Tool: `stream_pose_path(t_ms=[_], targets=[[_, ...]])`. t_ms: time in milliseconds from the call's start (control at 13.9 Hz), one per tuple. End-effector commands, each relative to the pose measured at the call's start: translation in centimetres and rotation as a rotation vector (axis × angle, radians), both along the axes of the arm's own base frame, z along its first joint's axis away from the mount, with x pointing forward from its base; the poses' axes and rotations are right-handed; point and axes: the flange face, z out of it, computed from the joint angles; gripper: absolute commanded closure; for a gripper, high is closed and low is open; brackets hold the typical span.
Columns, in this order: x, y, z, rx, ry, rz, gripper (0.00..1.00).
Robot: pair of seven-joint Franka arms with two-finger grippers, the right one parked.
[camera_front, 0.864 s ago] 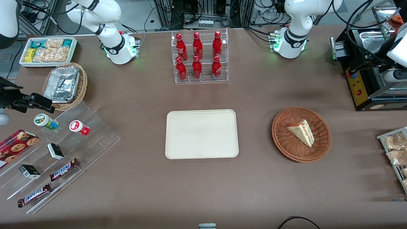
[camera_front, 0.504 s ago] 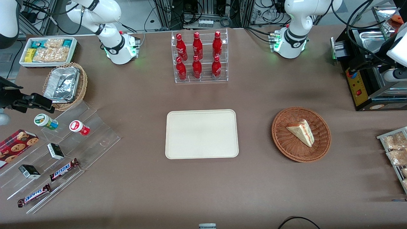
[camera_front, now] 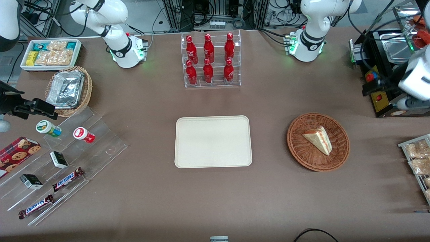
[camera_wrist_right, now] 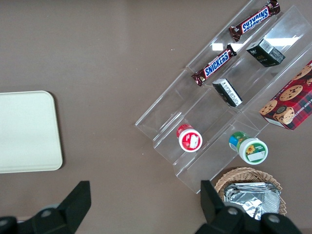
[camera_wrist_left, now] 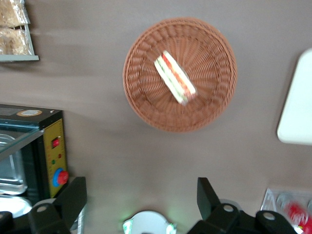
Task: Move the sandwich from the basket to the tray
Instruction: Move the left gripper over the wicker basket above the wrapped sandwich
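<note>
The sandwich (camera_front: 318, 139), a pale wedge with red and green filling, lies in the round reddish-brown basket (camera_front: 295, 148) toward the working arm's end of the table. The wrist view looks down on the sandwich (camera_wrist_left: 175, 78) and the basket (camera_wrist_left: 141, 97) from well above. My gripper (camera_front: 373, 88) hangs high beside the black appliance, farther from the front camera than the basket. In the wrist view the gripper (camera_wrist_left: 141, 187) is open, with only bare table and another arm's white base between its fingers. The cream tray (camera_front: 213, 141) lies flat at the table's middle, and its corner (camera_wrist_left: 297, 112) shows beside the basket.
A black appliance (camera_front: 386, 67) stands at the working arm's end. A wire rack of snack packets (camera_front: 418, 158) sits nearer the camera than it. An acrylic rack of red bottles (camera_front: 211, 60) stands farther back than the tray. Stepped acrylic shelves with snacks (camera_front: 60, 161) lie toward the parked arm's end.
The left arm has swung in from the table's end, bringing its gripper lower and closer to the basket. Sandwich, basket and tray have not moved.
</note>
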Motion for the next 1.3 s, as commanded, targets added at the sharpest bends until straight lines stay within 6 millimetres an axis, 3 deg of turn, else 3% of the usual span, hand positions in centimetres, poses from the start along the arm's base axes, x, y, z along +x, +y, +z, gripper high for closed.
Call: stream_pose_path(t_ms=[0,288,504,648,936,1224], targets=[[0.5,-0.2,-4.2,0.03,-0.023,0.144,0.0],[0.3,-0.7,-12.2,0.029,-0.087,0.345,0.0],[-0.6,-1.3,-16.6,0.031,-0.142,0.485,0.0],[-1.0,-2.1,-18.8,0.022,-0.185,0.545,0.0],[-0.9,-5.4,-22.8,0.004,-0.219,0.559,0.0],[-0.8,-5.6,-25.3,0.015,-0.202,0.548,0.0]])
